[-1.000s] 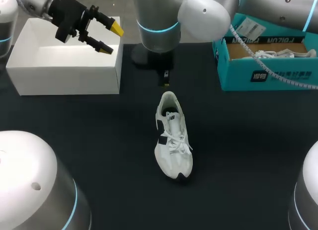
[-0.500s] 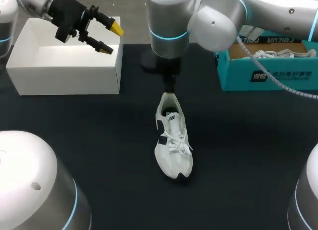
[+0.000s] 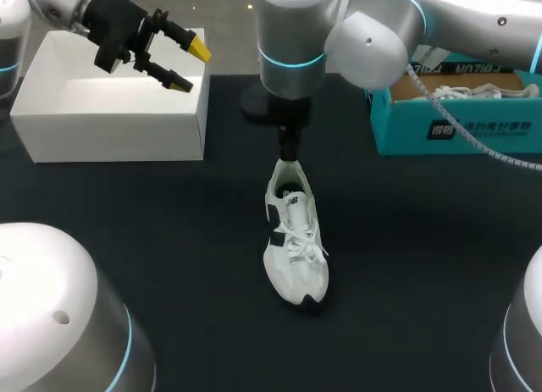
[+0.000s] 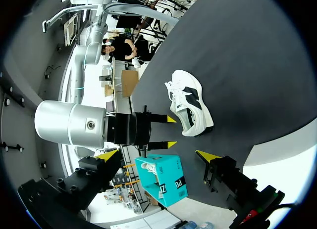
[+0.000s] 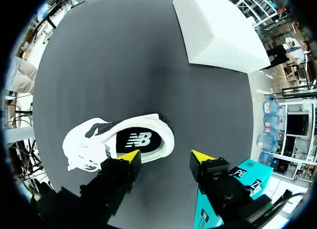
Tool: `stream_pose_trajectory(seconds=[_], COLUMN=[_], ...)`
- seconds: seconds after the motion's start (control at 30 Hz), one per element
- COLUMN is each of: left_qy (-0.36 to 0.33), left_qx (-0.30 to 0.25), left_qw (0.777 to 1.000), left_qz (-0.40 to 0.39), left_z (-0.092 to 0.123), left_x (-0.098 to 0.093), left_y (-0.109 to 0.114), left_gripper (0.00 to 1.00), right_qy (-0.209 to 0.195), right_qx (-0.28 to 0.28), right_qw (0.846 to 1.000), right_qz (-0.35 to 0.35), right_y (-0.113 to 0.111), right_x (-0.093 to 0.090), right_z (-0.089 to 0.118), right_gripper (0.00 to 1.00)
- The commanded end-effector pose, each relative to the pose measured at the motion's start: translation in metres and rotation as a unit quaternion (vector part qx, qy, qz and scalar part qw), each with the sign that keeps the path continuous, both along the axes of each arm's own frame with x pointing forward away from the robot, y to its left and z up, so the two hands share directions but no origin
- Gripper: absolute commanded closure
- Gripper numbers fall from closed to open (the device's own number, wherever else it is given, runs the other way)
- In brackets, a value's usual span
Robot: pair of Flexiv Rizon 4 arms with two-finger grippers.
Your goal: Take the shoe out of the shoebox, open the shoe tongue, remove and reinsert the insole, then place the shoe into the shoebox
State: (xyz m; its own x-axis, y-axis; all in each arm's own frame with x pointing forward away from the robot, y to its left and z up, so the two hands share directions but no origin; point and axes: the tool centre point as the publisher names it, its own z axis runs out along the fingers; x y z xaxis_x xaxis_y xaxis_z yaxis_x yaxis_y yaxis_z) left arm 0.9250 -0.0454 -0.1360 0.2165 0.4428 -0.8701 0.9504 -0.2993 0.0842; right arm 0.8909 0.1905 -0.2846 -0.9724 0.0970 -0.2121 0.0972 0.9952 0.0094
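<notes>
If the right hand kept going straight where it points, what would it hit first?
Probably the shoe, at its heel: the open right hand points down with one finger over the rim, the other over bare table. Depth is unclear.

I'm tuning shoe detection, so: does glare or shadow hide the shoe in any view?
Head view: the white lace-up sneaker is evenly lit, casting only a faint shadow on the dark table; glare sits on the silver right arm. Right wrist view: its black insole reads clearly; the white cardboard box looks washed out. Left wrist view: the sneaker is plainly lit, no glare.
</notes>
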Motion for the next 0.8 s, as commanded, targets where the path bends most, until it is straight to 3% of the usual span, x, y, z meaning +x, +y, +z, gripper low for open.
stream_pose_trajectory(seconds=[0.03,0.4,0.57,0.8], left_qy=[-0.001,-0.001,-0.001,-0.001], left_qx=[0.001,0.001,0.001,0.001], left_qw=[1.000,1.000,1.000,1.000], left_qz=[0.000,0.000,0.000,0.000], left_z=[0.000,0.000,0.000,0.000], left_x=[0.000,0.000,0.000,0.000], left_y=[0.000,0.000,0.000,0.000], left_gripper=[0.00,0.00,0.00,0.00], right_qy=[0.002,0.013,0.021,0.034], right_qx=[0.004,0.008,0.007,0.005], right_qw=[1.000,1.000,1.000,0.999], right_qz=[0.002,0.010,0.014,0.011], right_y=[0.004,0.009,0.012,0.004], right_x=[0.006,0.017,0.016,0.017], right_z=[-0.004,-0.016,-0.025,-0.045], right_gripper=[0.31,0.26,0.06,0.00])
